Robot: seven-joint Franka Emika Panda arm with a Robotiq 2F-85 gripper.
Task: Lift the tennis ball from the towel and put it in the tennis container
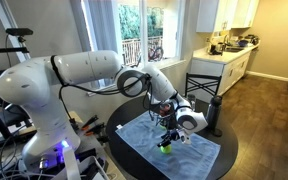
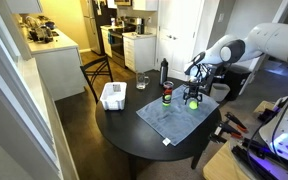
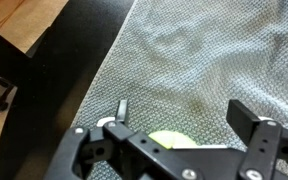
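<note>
The tennis ball (image 2: 193, 101) is a small yellow-green ball lying on the light blue-grey towel (image 2: 172, 120), near the towel's far edge. It also shows in an exterior view (image 1: 165, 148) on the towel (image 1: 184, 152). My gripper (image 2: 194, 91) hangs right over the ball, fingers slanting down. In the wrist view the gripper (image 3: 184, 112) is open, with the fingers wide apart over the towel (image 3: 184, 50). Only a sliver of the ball (image 3: 169, 140) shows, close to the gripper's body. The tennis container (image 2: 167, 96), a slim clear tube with a dark red band, stands upright on the towel, near its edge.
On the round dark table (image 2: 124, 125) stand a black bottle (image 2: 164, 70), a drinking glass (image 2: 142, 82) and a white tub (image 2: 113, 95). The black bottle also shows beyond the towel (image 1: 215, 115). A chair (image 1: 202, 82) stands behind the table.
</note>
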